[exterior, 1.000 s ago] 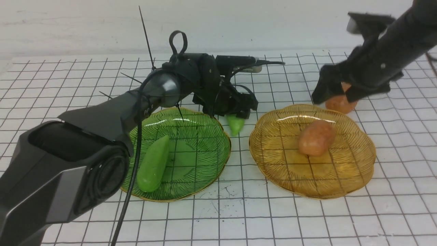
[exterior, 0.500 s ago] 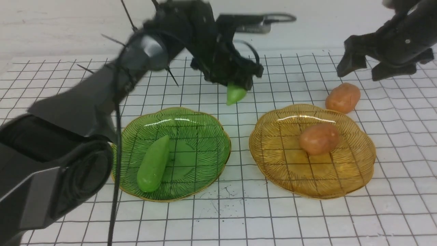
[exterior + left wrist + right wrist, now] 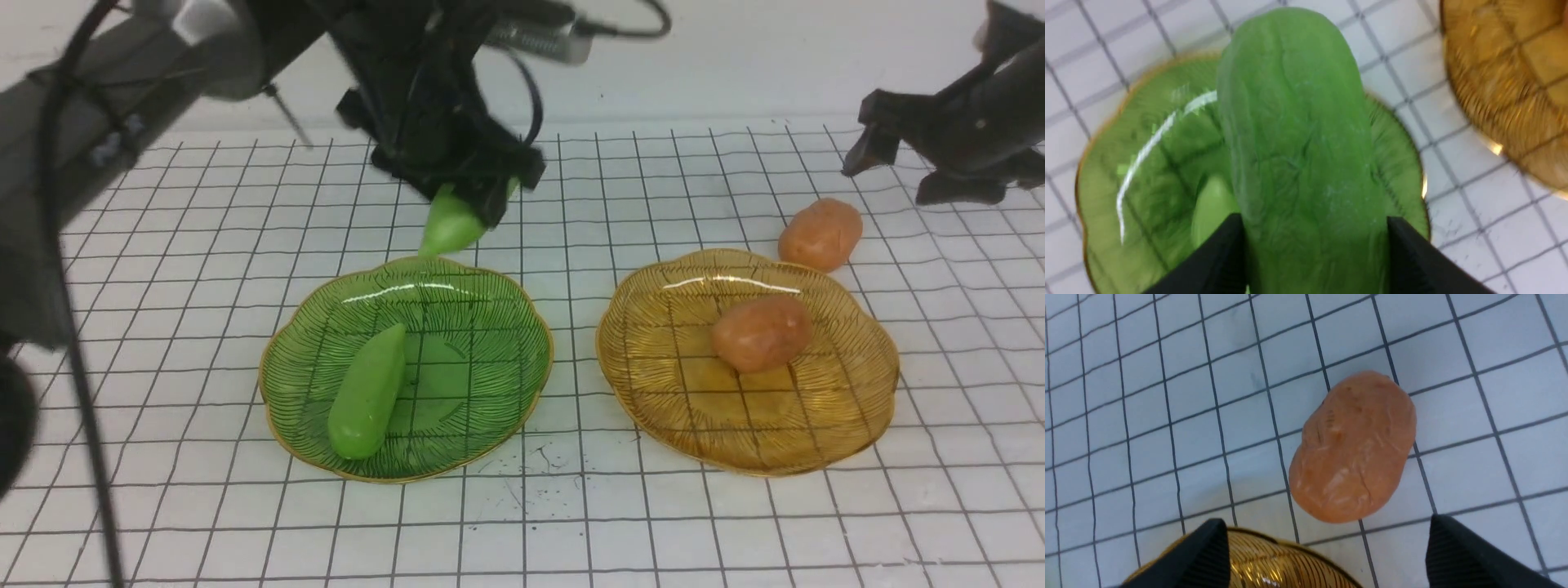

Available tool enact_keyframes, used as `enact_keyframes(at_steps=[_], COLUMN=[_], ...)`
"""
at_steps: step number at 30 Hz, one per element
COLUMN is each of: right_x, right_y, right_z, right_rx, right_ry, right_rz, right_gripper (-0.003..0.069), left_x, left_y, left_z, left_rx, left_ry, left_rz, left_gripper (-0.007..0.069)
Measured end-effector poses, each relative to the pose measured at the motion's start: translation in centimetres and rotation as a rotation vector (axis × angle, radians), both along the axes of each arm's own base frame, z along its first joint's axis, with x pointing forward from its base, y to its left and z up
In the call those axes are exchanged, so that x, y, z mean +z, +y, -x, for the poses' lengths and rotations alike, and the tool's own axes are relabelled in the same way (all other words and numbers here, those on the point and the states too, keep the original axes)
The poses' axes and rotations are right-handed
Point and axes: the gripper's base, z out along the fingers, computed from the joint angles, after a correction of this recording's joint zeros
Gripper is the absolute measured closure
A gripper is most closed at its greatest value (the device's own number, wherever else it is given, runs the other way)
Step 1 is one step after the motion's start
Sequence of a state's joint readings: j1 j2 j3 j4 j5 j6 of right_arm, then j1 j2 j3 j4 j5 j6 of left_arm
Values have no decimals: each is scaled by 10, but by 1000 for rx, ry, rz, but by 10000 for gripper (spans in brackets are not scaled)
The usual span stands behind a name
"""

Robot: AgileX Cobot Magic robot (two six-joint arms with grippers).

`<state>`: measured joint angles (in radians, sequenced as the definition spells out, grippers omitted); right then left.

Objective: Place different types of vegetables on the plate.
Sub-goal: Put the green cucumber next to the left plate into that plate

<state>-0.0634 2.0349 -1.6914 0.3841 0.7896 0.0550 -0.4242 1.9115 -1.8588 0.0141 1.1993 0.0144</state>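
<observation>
**Twin black arms, close up**

L arm (image 3: 98,106): matte dark-grey shell, glossy silver-grey joint cap (image 3: 204,16), thin black cable (image 3: 77,367) trailing down, cable-tie tail (image 3: 286,122) sticking out, ribbed silver module (image 3: 535,37) nr wrist. R arm (image 3: 980,122): all black, angular. R fingers (image 3: 1208,551): black wedges w/ fine ribbed faces.

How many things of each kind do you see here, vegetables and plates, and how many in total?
Green cucumbers: 2 (lying cucumber on the green plate; held cucumber in the left pincer)
Potatoes: 2 (plated potato on the amber plate; loose potato outside it)
Plates: 2
Total: 6
</observation>
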Motion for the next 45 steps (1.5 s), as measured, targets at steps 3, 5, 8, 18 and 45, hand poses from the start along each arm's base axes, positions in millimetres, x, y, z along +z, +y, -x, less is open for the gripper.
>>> enact_keyframes(at_steps=[3,5,8,18,45], right_x=[-13,-25,-38,-73,87], right_y=[-1,-1,-2,-1,1], right_z=[-9,-18,-27,-52,9], right_rx=[-16,-26,-40,-72,224], right_ry=[-3,1,14,46,32], right_rz=[-13,-17,-29,-88,11], right_gripper=[71,71,71,71,134], left_x=[-4,-5,-10,-44,-98], left_y=[23,38,56,81,76], left_z=[14,20,30,37,14], left_rx=[63,100,138,193,191], left_ry=[-5,-4,17,75,127], left_rz=[21,38,38,10,-34], left_gripper=[261,261,261,261,261])
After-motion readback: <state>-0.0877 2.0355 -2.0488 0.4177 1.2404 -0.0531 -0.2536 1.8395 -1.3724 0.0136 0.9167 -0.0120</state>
